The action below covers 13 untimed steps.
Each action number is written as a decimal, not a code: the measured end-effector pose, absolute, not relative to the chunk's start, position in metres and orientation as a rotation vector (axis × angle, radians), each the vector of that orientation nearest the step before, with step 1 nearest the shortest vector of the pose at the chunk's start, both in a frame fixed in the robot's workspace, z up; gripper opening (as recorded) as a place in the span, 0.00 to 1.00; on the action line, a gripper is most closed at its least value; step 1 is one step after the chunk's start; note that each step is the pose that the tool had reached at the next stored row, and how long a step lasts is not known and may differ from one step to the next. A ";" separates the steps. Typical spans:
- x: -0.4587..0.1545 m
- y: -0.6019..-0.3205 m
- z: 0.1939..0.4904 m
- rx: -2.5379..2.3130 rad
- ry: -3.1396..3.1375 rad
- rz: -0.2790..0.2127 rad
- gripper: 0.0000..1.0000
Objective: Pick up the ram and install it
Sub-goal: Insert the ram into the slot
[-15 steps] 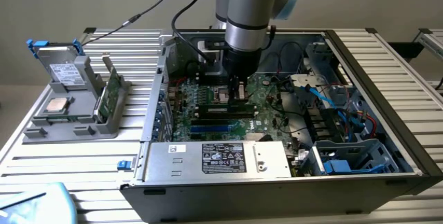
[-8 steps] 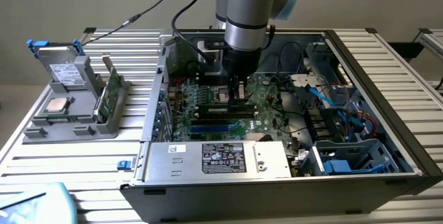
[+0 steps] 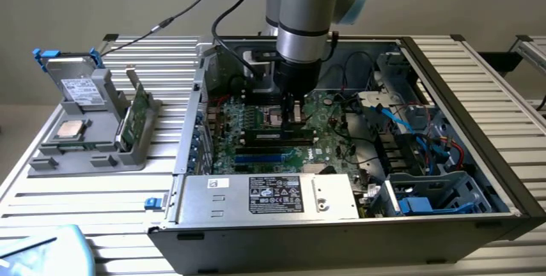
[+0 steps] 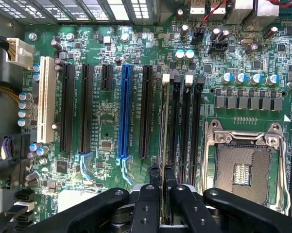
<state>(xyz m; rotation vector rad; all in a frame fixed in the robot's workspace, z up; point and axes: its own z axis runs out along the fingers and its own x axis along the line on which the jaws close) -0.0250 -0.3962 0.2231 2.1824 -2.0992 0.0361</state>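
While the arm reaches down into the open PC case (image 3: 477,91), the gripper (image 3: 295,111) sits low over the middle of the motherboard (image 3: 334,126), well in from the case walls. Wrist view: gripper (image 4: 161,175) has its fingers (image 4: 154,183) drawn narrow, pinching the ram (image 4: 162,126). The ram is seen edge-on as a thin strip running along the bank of black memory slots (image 4: 184,131). It lines up with the slot on the side towards the blue expansion slot (image 4: 126,111), away from the empty CPU socket (image 4: 243,167). Can't tell whether it's seated or just above the slot. White latch (image 4: 166,76) shows at the slot's far end. Power supply (image 3: 273,196) runs along the case's near edge. The worktop (image 3: 102,206) is slatted metal, with the case towards the exterior view's right edge. A grey holder (image 3: 51,161) sits near the exterior view's left edge. It carries a grey drive (image 3: 81,91), a square silver processor chip (image 3: 70,129) and a green card (image 3: 132,115) standing upright in its end slot.
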 end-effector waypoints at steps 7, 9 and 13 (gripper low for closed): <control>-0.026 -0.395 0.222 2.181 -2.099 0.038 0.15; -0.026 -0.395 0.221 2.181 -2.099 0.038 0.15; -0.026 -0.395 0.221 2.181 -2.099 0.039 0.15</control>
